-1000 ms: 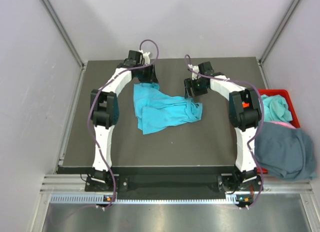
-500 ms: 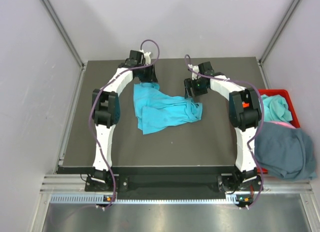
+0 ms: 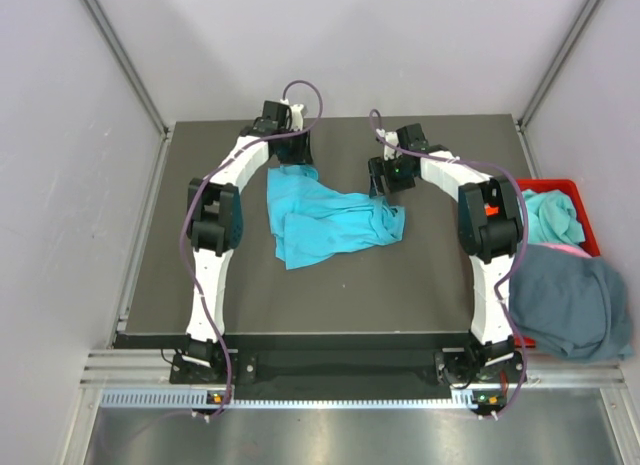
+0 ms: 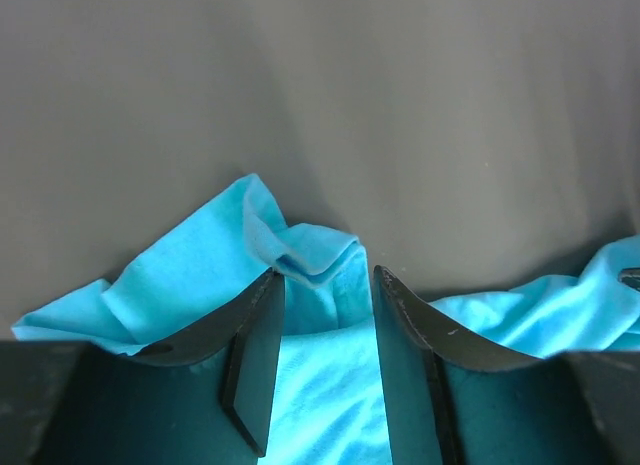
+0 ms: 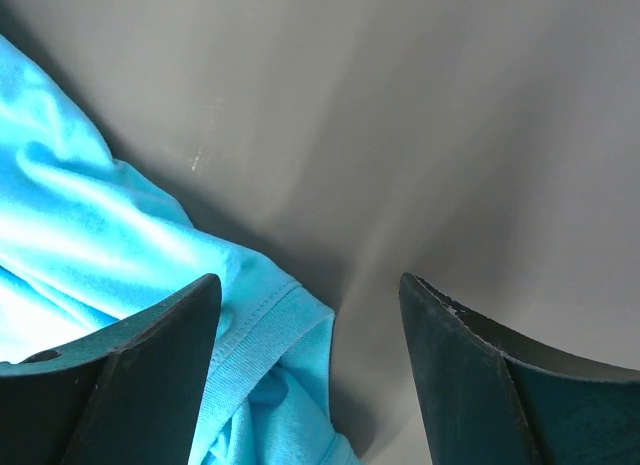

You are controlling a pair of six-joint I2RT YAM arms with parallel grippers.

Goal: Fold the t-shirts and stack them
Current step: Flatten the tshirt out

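Dark and matte, the table [image 3: 420,285] is occupied at its middle by the turquoise t-shirt [image 3: 325,220], crumpled between the arms. A raised fold at its far edge is straddled by the left gripper [image 4: 325,285] (jaws parted, not pressed together). The right gripper [image 5: 310,315] is spread wide over the shirt's hemmed corner.

Red bin [image 3: 560,186]: near half hidden under slate blue-grey t-shirt [image 3: 570,300]. Pinkish t-shirt [image 3: 566,249]: only an edge shows.
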